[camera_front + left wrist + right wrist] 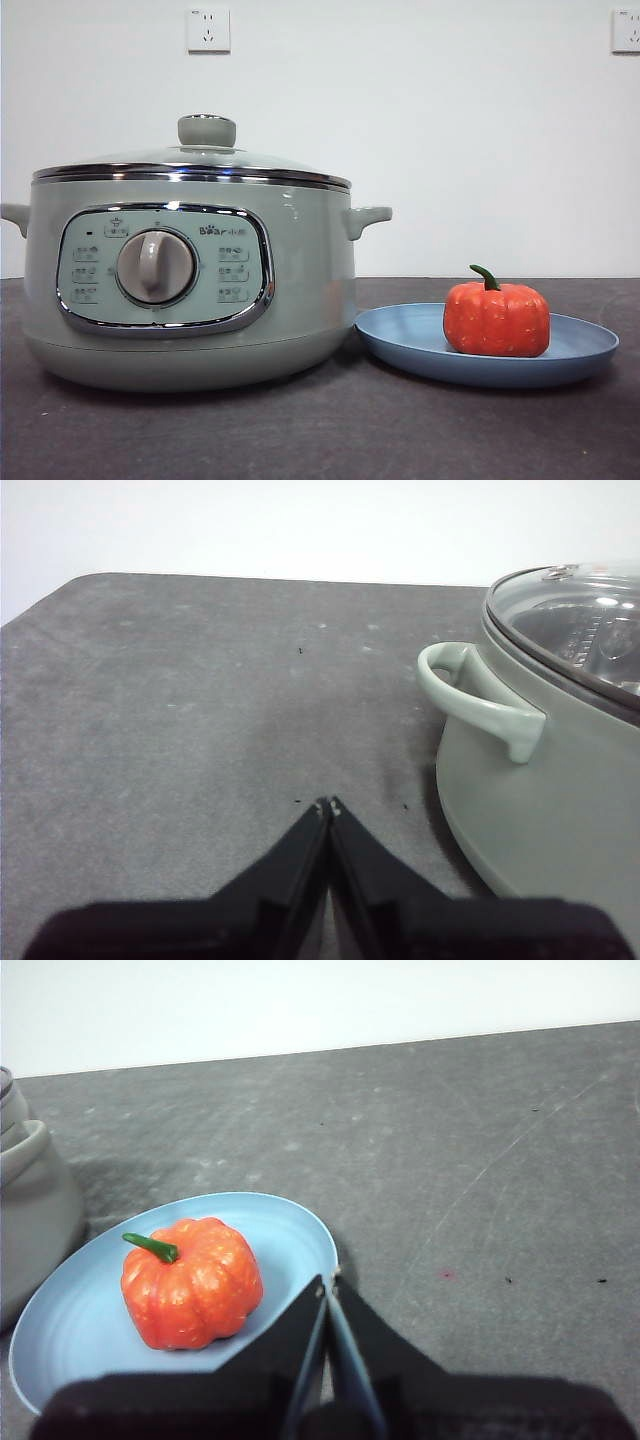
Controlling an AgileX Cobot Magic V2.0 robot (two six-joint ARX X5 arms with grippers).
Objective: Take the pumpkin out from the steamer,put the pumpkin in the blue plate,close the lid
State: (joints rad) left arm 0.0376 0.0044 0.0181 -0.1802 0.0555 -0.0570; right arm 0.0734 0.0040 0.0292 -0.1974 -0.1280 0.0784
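Note:
The orange-red pumpkin (496,317) with its green stem sits upright in the blue plate (400,340), to the right of the sage-green steamer (300,300). The glass lid (207,131) rests closed on the steamer's chrome rim. In the right wrist view the pumpkin (191,1282) lies in the plate (290,1225), and my right gripper (329,1282) is shut and empty, beside the plate's rim. In the left wrist view my left gripper (326,804) is shut and empty over bare table, beside the steamer (530,820) and its side handle (480,700). The lid (580,620) shows there too.
The dark grey table (330,430) runs to a white wall with two sockets (208,29). Neither arm shows in the front view. The steamer's edge (30,1200) stands close to the plate in the right wrist view.

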